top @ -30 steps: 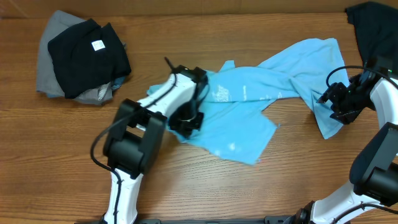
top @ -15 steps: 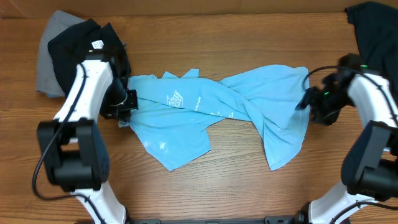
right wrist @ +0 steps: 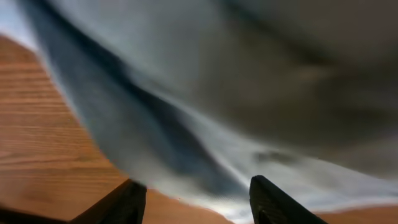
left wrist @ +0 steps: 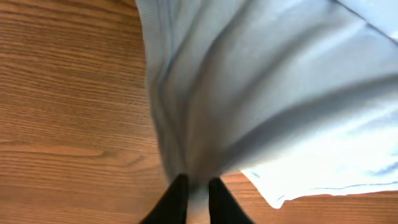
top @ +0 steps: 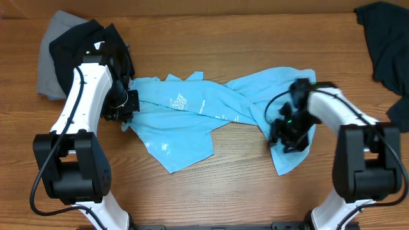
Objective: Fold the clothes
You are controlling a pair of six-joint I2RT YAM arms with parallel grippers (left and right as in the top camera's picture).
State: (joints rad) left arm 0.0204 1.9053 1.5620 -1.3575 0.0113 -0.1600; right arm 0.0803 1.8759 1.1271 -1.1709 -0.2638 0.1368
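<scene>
Pinches crumpled light blue fabric T-shirt (top: 185,124) in nearly closed left gripper (left wrist: 198,180) — holds right gripper (right wrist: 196,182) agape over it, gripping nothing.

Crumpled light blue T-shirt (top: 192,118) at centre, black garment (top: 73,41) heaped upper-left

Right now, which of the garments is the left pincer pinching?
The light blue T-shirt with white lettering, its edge in the left pincer; the black garment, grey garment and dark garment lie aside.
</scene>
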